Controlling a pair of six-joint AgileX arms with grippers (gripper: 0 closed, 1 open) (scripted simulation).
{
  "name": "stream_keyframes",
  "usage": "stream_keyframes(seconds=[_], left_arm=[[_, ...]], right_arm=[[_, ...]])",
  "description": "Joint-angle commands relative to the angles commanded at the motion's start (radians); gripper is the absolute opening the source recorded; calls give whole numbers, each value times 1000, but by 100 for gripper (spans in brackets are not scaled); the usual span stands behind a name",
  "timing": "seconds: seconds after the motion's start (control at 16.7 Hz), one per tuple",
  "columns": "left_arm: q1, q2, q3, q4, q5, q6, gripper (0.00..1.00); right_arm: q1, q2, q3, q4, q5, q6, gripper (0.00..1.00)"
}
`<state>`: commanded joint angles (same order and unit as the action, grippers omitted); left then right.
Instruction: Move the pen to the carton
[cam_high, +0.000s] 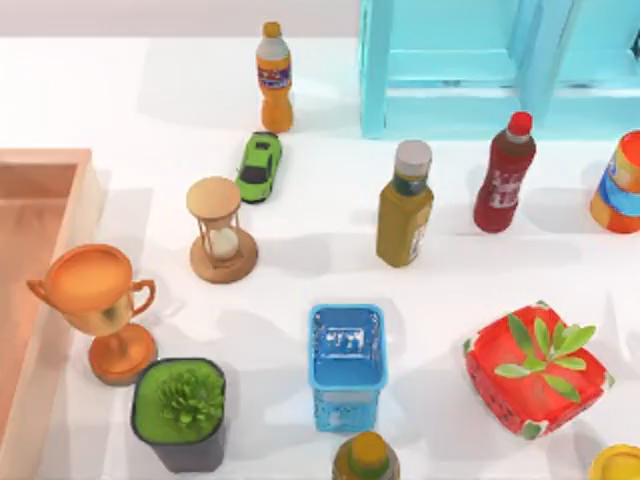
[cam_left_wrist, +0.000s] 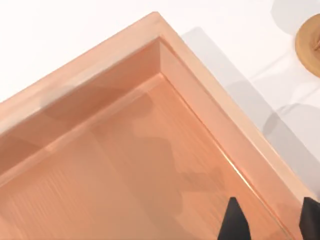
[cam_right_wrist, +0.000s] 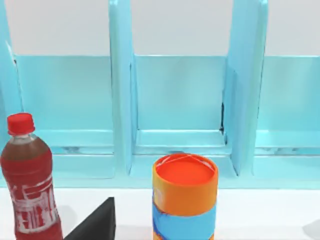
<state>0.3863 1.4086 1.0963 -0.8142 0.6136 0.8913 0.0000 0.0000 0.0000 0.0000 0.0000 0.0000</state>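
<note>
Over the near corner of the large open-topped peach-orange carton (cam_left_wrist: 215, 105), which sits at the left edge of the top view on the white worktop (cam_high: 330, 270), hangs the left claw (cam_left_wrist: 270, 222), its 2 black fingers spread wide with nothing between them. That suggests the release step, so the next move is probably a straight lift clear of the thick wall. I cannot tell where the pen lies. The right arm idles facing the pale blue rack (cam_right_wrist: 180, 95).
</note>
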Motion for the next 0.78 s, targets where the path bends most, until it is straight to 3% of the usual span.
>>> stream_keyframes(seconds=[0.18, 0.78], left_arm=[[0, 0, 0, 0, 0, 0, 0], [0, 0, 0, 0, 0, 0, 75]], right_arm=[[0, 0, 0, 0, 0, 0, 100], [0, 0, 0, 0, 0, 0, 100]])
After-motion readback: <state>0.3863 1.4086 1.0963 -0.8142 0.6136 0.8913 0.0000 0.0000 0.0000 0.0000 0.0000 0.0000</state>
